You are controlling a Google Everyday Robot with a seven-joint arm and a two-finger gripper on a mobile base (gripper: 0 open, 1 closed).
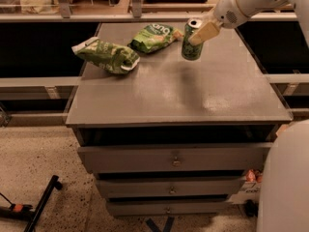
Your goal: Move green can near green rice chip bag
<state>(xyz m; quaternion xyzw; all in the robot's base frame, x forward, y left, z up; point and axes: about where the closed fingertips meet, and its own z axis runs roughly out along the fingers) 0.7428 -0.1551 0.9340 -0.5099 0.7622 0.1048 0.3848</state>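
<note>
The gripper (195, 36) is closed on the can (189, 50). One pale finger (204, 32) lies across the can's upper side, and the other is hidden behind it. The can sits in the grip with a slight tilt, its silver top leaning toward the arm. Whether its base touches the cabinet top (193, 95) or hangs just above it, I cannot tell.

The chip bag (153, 36) lies just left of the held can, close but apart from it. The long bag (106, 56) is further left and a little nearer the camera.

The can already looks near enough to the bag, so the step in hand is most likely the set-down. To do it well:

- Bring the can upright before lowering it, because a slim can put down on a tilt will tip.
- Come straight down on the bare surface beside the bag, not onto its crinkled edge.
- Open the fingers only once the base sits flat.
- Draw the hand up and back to the right, away from the bag, so the finger does not knock the can.
</note>
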